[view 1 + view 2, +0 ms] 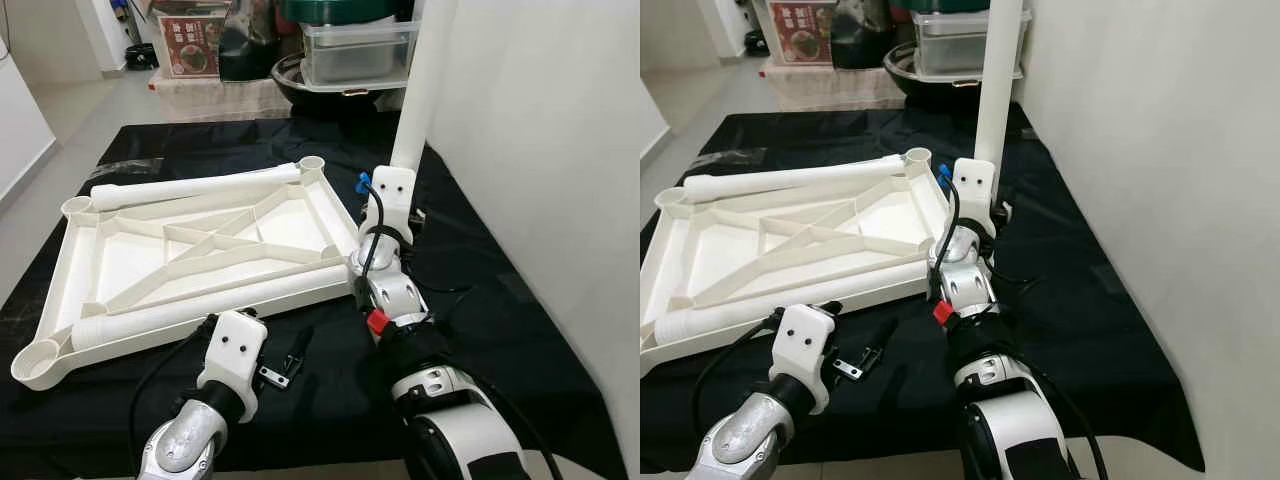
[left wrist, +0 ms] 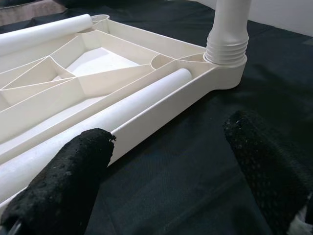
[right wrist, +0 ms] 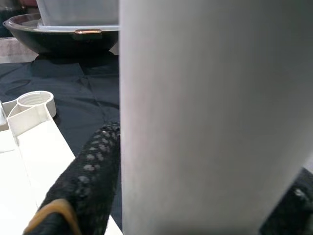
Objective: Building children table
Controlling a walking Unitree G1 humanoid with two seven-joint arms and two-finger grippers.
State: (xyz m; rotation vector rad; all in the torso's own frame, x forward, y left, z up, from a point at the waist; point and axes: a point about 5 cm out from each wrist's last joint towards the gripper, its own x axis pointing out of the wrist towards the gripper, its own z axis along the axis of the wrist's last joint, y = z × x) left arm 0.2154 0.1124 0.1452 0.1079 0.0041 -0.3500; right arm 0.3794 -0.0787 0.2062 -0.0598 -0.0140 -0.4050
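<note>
Left eye view, writing: red box (image 1: pixel 190 42) behind the surface bears print, too small to read.
Tabletop (image 1: pixel 200 250): white moulded plastic, upside down on black cloth (image 1: pixel 480 320), ribbed underside, round corner sockets.
Loose legs (image 1: pixel 195 186): two smooth white tubes lying in the tabletop.
Upright leg (image 1: pixel 425 80): threaded end in the corner socket nearest the wall.
Right end effector (image 3: pixel 195 196): closed round the upright leg.
Left end effector (image 2: pixel 171 171): fingers wide apart, holding nothing, just beside the tabletop's near edge.
</note>
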